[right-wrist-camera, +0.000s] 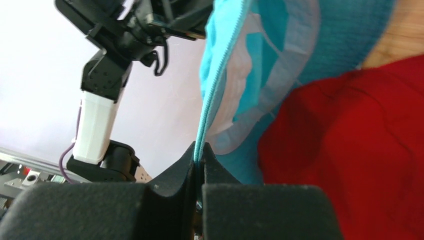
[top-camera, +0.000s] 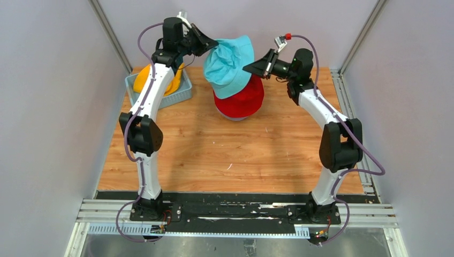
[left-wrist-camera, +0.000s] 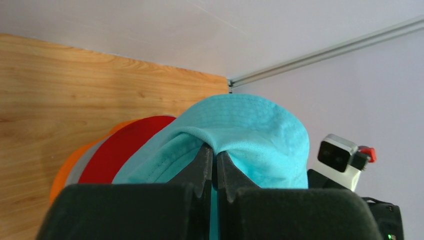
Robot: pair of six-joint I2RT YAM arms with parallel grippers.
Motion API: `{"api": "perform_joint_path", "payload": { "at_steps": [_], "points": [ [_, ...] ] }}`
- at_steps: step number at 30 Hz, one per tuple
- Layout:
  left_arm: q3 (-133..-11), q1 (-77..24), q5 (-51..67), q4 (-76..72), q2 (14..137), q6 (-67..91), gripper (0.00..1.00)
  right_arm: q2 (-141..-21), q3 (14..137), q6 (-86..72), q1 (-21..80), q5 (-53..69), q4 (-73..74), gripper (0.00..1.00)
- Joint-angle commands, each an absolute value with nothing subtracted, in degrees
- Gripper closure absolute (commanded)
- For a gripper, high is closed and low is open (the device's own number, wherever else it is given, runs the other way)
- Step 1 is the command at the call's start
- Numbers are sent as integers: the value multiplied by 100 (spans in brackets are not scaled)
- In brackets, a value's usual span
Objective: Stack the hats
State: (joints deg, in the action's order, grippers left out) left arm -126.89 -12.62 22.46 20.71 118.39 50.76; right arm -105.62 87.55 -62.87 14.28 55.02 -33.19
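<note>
While the teal hat (top-camera: 230, 61) is hanging over the red hat (top-camera: 242, 99), the left hand (top-camera: 213, 47) is clamping its crown; the right hand (top-camera: 248, 68) is pinching its opposite edge.

We see a teal hat (top-camera: 230, 60) and a red hat (top-camera: 242, 100) of soft matt cloth, a smooth wood-grain table (top-camera: 225, 155), and a perforated plastic basket (top-camera: 179, 98).

no readable text, labels, brands, numbers or signs anywhere

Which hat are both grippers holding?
The teal hat, pinched at its crown by the left gripper and at its brim by the right gripper, lifted over the red hat.
</note>
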Motion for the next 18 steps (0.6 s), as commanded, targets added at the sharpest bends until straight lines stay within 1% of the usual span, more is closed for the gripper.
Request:
{"api": "perform_joint_path", "payload": {
  "at_steps": [1,3,6,9,12,15,18],
  "points": [
    [-12925,-1461,2267,2188,11937,4910,94,-10170,8198,-6095,975,5586,-3403,99],
    [-12960,-1514,2268,2277,11957,4812,82,-10082,7978,-5953,797,5634,-3231,99],
    [-12798,-1521,2199,2293,11883,4668,57,-10055,7709,-5778,540,5708,-3081,99],
    [-12572,-1484,1940,2317,11696,4480,47,-10108,7559,-5739,376,5726,-3036,99],
    [-12301,-1396,1701,2219,11426,4332,42,-10174,7527,-5660,289,5798,-2894,100],
    [-11966,-1297,1554,2103,11151,4200,42,-10276,7489,-5553,273,5796,-2752,99],
    [-11265,-1208,1521,1725,10755,4183,41,-10439,7402,-5505,278,5820,-2772,99]
  ]
}}
